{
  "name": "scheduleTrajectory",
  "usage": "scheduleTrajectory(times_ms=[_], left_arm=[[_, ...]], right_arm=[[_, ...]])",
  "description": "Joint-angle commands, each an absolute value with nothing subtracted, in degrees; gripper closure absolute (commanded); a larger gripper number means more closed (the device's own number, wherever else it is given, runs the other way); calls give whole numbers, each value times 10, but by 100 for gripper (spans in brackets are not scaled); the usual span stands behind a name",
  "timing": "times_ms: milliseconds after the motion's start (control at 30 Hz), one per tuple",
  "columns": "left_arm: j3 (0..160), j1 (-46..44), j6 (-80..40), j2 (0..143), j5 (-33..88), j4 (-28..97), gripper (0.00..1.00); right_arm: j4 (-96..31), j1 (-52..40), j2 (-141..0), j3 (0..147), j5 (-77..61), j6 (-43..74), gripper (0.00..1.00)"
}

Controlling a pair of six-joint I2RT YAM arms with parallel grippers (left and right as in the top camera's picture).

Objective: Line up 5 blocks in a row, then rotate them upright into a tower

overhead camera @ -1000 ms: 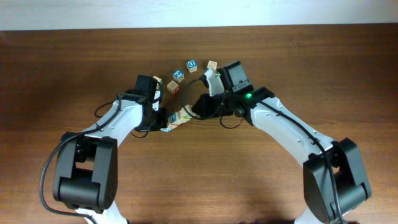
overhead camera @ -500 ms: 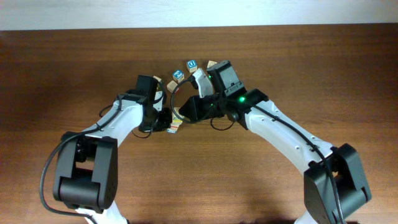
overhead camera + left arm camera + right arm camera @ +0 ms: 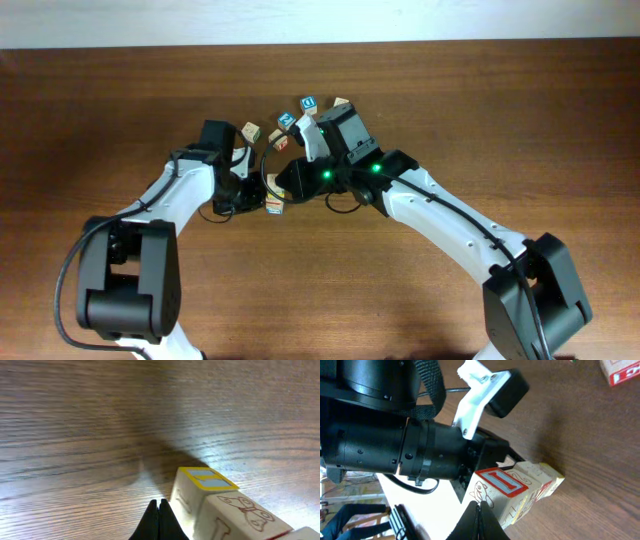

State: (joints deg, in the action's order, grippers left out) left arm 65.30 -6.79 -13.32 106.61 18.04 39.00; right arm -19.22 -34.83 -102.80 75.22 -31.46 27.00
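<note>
A short stack of light-wood blocks (image 3: 273,196) stands between my two grippers at the table's middle. The left gripper (image 3: 160,512) is shut and empty, its tips beside the end block, which has a yellow-framed blue face (image 3: 202,479); a butterfly-print block (image 3: 242,510) adjoins it. My right gripper (image 3: 479,512) is shut too, its tips against a block with a red-framed face (image 3: 502,482). In the overhead view the left gripper (image 3: 258,203) and right gripper (image 3: 284,188) flank this stack. Further back lie loose blocks: a tan one (image 3: 251,132), two blue-faced ones (image 3: 286,120) (image 3: 309,103) and another tan one (image 3: 341,103).
The brown wooden table (image 3: 500,120) reaches a pale far edge (image 3: 320,20). Both white arms angle in from the near side, and the right arm's camera housing (image 3: 340,128) hangs close over the loose blocks. A red-printed block (image 3: 620,372) shows at the right wrist view's top corner.
My right arm has swung left and slightly up, and the stack of blocks has tilted upright with it. The left arm has shifted left as well. Both grippers stayed shut.
</note>
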Motion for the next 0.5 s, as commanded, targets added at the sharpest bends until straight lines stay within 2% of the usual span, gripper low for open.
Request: scheduleTrajectory(times_ms=[0,467], left_arm=[[659,-49,-139,1050,184,391,100],[659,-47,-139,1050,186,397,100]], right_arm=[[-204,-354,-1062,733,-263,271,96],[-186,-354,-1062,751,-268,282,96]])
